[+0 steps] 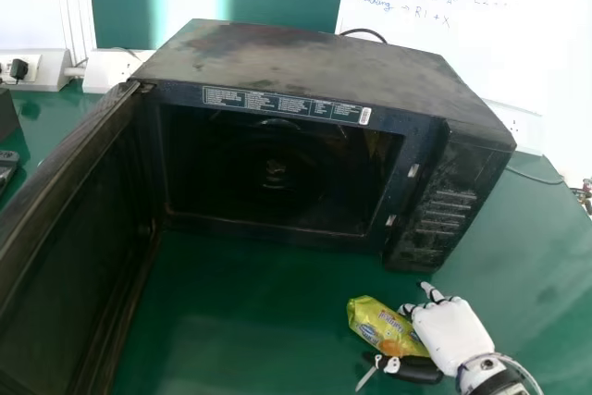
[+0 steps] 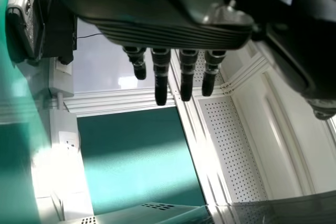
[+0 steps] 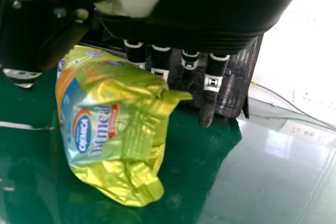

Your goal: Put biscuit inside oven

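Straddling the biscuit packet point(image 1: 377, 323), the right hand point(image 1: 451, 332) angles toward the oven point(image 1: 296, 57), its fingers point(image 3: 208, 103) extended, unclenched.

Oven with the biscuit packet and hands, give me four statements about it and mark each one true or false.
1. The door of the oven stands open. True.
2. The left hand is curled into a fist. False: its fingers are straight.
3. The biscuit packet is next to the right hand. True.
4. The biscuit packet is inside the oven. False: it is outside, in front of the oven.
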Controlling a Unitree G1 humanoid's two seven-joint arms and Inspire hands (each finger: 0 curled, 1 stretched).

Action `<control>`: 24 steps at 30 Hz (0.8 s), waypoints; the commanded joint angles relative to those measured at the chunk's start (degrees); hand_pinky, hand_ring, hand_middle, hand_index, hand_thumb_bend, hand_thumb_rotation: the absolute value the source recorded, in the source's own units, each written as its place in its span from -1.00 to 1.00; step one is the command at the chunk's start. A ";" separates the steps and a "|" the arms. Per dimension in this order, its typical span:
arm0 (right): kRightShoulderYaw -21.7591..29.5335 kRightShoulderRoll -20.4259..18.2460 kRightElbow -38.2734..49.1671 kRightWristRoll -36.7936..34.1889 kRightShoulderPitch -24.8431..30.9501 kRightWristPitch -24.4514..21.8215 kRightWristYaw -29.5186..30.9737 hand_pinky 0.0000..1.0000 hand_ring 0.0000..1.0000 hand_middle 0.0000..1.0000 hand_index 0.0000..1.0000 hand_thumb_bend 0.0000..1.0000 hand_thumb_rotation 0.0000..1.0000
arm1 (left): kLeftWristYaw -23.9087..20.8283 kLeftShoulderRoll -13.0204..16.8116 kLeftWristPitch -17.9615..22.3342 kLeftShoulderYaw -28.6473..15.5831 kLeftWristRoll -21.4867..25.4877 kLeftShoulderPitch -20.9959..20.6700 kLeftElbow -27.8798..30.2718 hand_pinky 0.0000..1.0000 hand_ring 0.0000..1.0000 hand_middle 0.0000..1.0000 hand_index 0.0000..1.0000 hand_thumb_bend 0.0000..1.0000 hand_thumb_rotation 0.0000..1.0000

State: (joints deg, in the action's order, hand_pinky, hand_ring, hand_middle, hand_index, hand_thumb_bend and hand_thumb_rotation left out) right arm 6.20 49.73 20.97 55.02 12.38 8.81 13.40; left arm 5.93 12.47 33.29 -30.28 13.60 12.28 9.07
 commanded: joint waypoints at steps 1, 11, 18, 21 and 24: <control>-1.08 -0.06 -1.50 1.69 1.68 0.22 -0.12 0.13 0.24 0.37 0.35 0.83 -0.57 | -0.18 -0.35 -0.37 0.43 -0.32 0.82 1.09 0.48 0.75 0.90 0.93 0.75 0.95; -0.96 -0.56 -2.84 0.62 1.70 1.07 -3.31 -0.50 -0.32 -0.18 0.04 0.18 -0.96 | 0.08 -0.65 -0.27 0.40 -0.06 1.11 1.33 0.48 0.75 0.90 0.93 0.77 0.94; -0.60 -0.86 -4.02 -2.67 1.55 2.36 -5.63 -0.64 -0.45 -0.23 0.00 0.05 -1.00 | 0.11 -0.81 0.03 0.36 -0.13 1.18 1.25 0.47 0.74 0.89 0.93 0.74 0.96; -0.60 -0.93 -4.03 -3.58 1.48 2.51 -5.88 -0.66 -0.46 -0.24 0.00 0.05 -1.00 | 0.46 -0.60 0.14 0.37 0.19 1.12 1.04 0.48 0.75 0.90 0.93 0.74 0.96; -0.61 -1.12 -4.19 -4.01 1.34 2.67 -6.37 -0.68 -0.48 -0.24 -0.01 0.04 -1.00 | 0.20 -0.71 -0.12 0.27 -0.05 1.10 1.20 0.48 0.75 0.90 0.94 0.75 0.96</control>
State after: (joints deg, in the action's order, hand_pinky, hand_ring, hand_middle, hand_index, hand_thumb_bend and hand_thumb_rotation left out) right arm 5.75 49.30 17.21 51.84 12.64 10.89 6.84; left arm 6.13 11.80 33.06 -30.10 13.64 12.86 10.38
